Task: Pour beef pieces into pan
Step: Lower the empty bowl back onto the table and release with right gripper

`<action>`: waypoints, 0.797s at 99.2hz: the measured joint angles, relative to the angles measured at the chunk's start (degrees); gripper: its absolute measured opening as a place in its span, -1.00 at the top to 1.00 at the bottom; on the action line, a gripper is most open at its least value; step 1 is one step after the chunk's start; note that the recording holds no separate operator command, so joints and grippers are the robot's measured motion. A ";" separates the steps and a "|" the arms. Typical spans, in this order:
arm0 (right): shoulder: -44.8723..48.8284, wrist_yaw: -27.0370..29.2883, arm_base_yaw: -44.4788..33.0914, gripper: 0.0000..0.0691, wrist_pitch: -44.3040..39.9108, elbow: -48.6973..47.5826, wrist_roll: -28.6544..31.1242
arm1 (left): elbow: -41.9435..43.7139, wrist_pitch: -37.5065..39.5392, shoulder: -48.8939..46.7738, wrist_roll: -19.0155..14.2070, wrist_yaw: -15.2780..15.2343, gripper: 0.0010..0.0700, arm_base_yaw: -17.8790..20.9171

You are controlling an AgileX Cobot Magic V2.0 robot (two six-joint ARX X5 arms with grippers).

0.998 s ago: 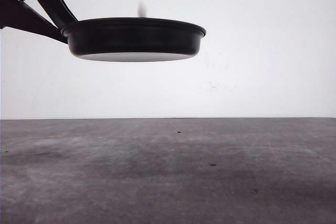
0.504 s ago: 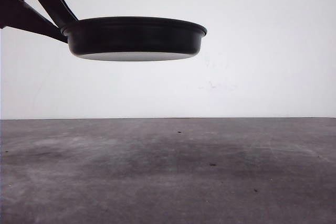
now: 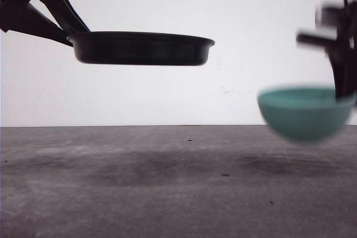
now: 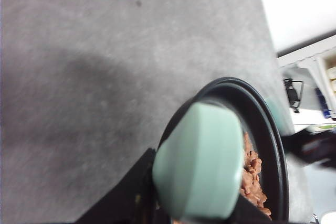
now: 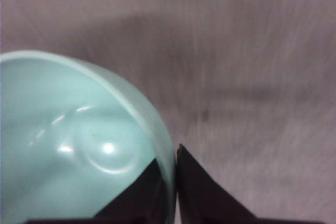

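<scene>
My left gripper is shut on the mint-green handle of the black pan and holds it level, high over the left of the table. Reddish-brown beef pieces lie inside the pan, partly hidden by the handle. A teal bowl hangs low over the table at the right, upright and blurred. My right gripper is shut on its rim, one finger inside and one outside. The inside of the bowl is bare.
The grey table runs across the whole front, with a white wall behind it. Past the table's edge there is shelving and dark gear.
The teal bowl has swung from above the pan down to the right, and now hangs low over the table. The pan's pale underside no longer shows.
</scene>
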 joint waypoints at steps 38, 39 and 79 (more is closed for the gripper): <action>6.54 0.55 0.28 0.96 0.98 -0.33 0.00 | 0.00 -0.13 0.00 0.00 0.44 0.87 0.00; 6.69 0.55 0.26 0.96 0.94 -0.33 0.02 | 0.00 -0.15 0.00 0.00 0.44 0.87 0.00; 2.82 0.81 0.39 -0.98 -0.81 0.42 -0.33 | 0.00 0.02 0.35 0.61 -0.09 0.87 0.00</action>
